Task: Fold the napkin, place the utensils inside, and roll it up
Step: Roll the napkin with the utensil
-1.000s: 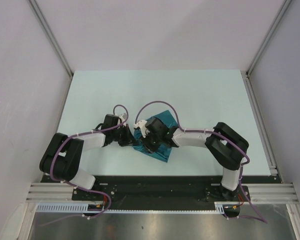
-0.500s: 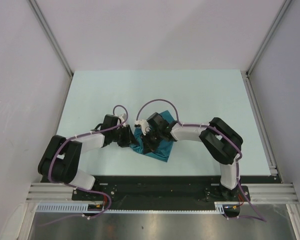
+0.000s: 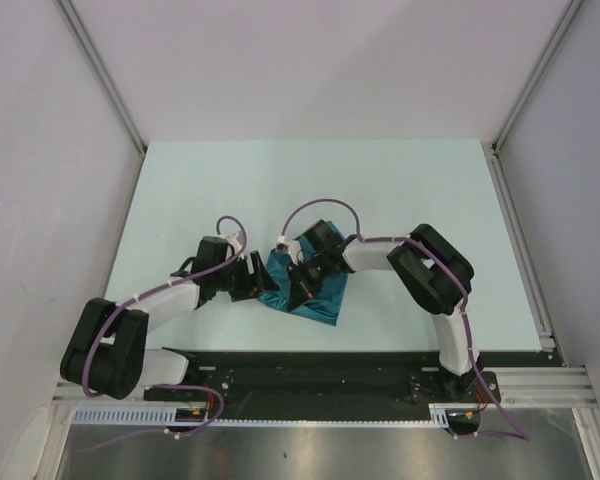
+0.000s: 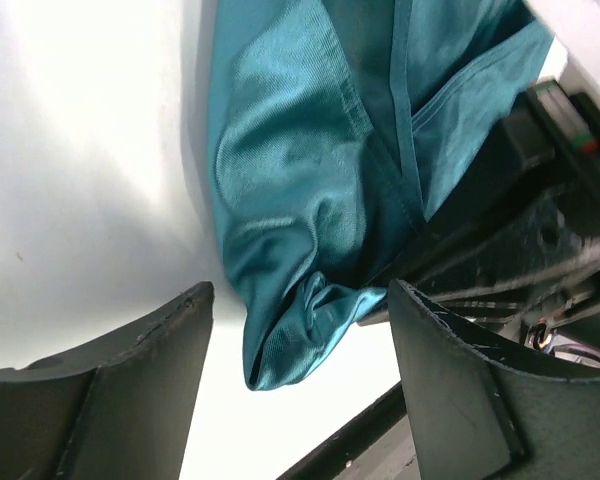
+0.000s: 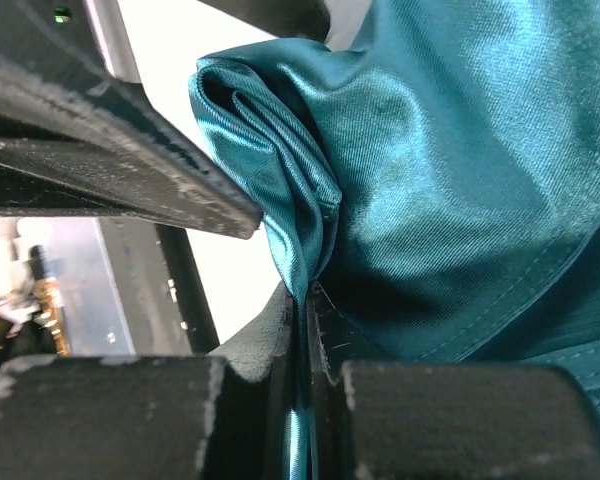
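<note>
The teal napkin (image 3: 318, 292) lies bunched and folded on the pale table, between the two arms. My right gripper (image 5: 305, 292) is shut on a pinched fold of the napkin (image 5: 450, 170), with shiny cloth running down between its pads. From above, the right gripper (image 3: 298, 285) sits on the cloth's left part. My left gripper (image 4: 300, 290) stands open, and a puckered corner of the napkin (image 4: 300, 200) hangs in the gap without touching either finger. In the top view the left gripper (image 3: 256, 280) is just left of the cloth. The utensils are hidden.
The black mounting rail (image 3: 310, 365) runs along the table's near edge, close below the napkin. White walls with metal posts (image 3: 105, 75) enclose the table (image 3: 400, 185) on three sides. Purple cables (image 3: 320, 207) loop above both wrists.
My left gripper has opened and let go of the napkin's corner. My right gripper has closed on a fold of the cloth, and its arm has shifted slightly left.
</note>
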### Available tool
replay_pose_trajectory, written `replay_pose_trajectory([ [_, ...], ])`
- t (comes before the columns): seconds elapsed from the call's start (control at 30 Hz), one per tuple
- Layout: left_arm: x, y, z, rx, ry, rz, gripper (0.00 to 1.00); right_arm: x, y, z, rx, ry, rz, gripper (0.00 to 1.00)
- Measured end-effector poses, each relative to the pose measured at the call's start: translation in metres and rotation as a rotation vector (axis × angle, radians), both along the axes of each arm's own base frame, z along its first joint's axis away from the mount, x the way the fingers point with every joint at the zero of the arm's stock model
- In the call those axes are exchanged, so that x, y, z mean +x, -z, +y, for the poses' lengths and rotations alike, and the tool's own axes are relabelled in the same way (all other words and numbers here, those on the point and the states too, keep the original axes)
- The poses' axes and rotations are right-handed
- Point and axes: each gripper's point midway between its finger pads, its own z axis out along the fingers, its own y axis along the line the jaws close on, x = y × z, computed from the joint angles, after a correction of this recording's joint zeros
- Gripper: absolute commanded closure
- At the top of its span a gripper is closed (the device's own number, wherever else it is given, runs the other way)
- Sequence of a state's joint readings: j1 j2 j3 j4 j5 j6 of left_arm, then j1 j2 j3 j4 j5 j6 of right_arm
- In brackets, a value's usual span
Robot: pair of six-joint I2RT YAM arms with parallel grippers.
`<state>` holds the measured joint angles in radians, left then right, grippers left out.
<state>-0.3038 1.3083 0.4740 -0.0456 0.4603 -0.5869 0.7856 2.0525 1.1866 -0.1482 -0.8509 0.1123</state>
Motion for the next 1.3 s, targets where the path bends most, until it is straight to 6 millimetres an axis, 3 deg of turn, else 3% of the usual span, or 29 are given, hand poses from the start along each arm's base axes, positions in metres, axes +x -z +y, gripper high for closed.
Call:
replay_pose_trajectory([
  [0.33,0.0,0.002,-0.007,-0.063,-0.003,-0.015,0.39,-0.004,0.001,-0.004,0.041,-0.024,0.141,0.96],
  [0.7,-0.007,0.005,-0.016,-0.129,0.026,0.004,0.46,-0.003,0.002,-0.006,0.055,-0.032,0.22,0.96],
  [1.13,-0.022,0.017,-0.012,-0.114,0.032,0.072,0.85,0.0,0.003,-0.009,0.038,-0.01,0.296,0.94],
  [1.2,-0.023,0.017,-0.012,-0.114,0.033,0.078,0.94,0.001,0.002,-0.009,0.032,-0.008,0.297,0.91],
  [1.3,-0.024,0.018,-0.012,-0.114,0.035,0.083,1.0,0.001,0.002,-0.009,0.023,-0.006,0.309,0.77],
])
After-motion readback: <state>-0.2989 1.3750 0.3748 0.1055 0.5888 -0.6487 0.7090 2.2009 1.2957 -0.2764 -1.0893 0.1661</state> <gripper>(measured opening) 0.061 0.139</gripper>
